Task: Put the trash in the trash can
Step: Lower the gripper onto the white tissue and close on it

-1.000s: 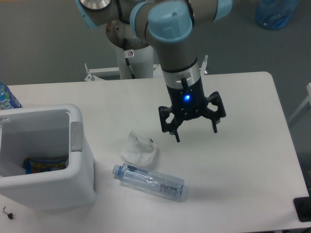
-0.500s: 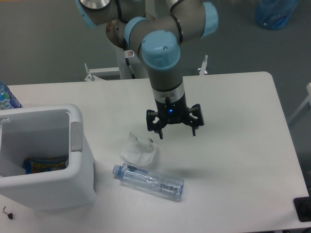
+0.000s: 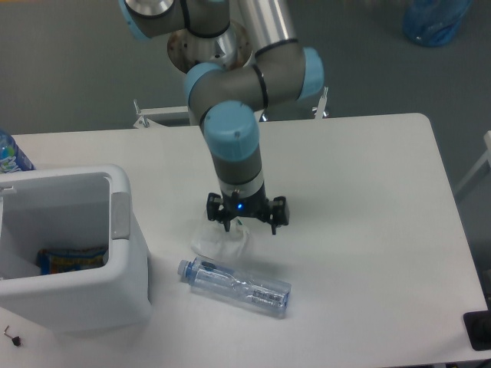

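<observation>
- Centrally in the frame, the gripper (image 3: pixel 249 226) hangs with jaws apart, right over the tissue (image 3: pixel 219 240).
- Just below lies the crushed bottle (image 3: pixel 235 286) on its side.
- At lower left stands the trash can (image 3: pixel 126 264) on the table (image 3: pixel 368 253).

— Where would you say you're working?

— You're in a robotics lab. The arm (image 3: pixel 230 115) is an industrial type with blue joint caps, bolted to a white pedestal (image 3: pixel 205 98) behind a plain white counter (image 3: pixel 368 230).

— What else tells you that?

— The grey floor (image 3: pixel 69 69), bare around the rig, and a large blue water jug (image 3: pixel 436 19) standing on it.
</observation>
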`<state>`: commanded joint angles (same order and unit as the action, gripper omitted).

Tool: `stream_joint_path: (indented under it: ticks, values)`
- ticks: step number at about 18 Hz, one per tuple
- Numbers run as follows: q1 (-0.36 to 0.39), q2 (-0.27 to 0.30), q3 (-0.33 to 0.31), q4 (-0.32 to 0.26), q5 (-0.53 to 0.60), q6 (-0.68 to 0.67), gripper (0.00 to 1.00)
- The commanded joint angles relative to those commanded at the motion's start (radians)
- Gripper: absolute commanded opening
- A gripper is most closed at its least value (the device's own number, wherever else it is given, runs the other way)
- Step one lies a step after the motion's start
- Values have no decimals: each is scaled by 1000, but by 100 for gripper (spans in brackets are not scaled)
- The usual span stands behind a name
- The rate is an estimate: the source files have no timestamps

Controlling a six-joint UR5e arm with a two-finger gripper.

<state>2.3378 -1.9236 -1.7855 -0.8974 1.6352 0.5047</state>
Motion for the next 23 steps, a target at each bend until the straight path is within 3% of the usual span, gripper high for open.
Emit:
stream_joint_path:
  ticks: [7, 10, 18, 23]
  values:
    - [-14, -44, 3, 0, 6, -14, 100]
    - [-18, -49, 2, 2, 6, -20, 95]
    - [-20, -68, 12, 2, 12, -49, 56]
    - [-20, -69, 14, 6, 14, -64, 14]
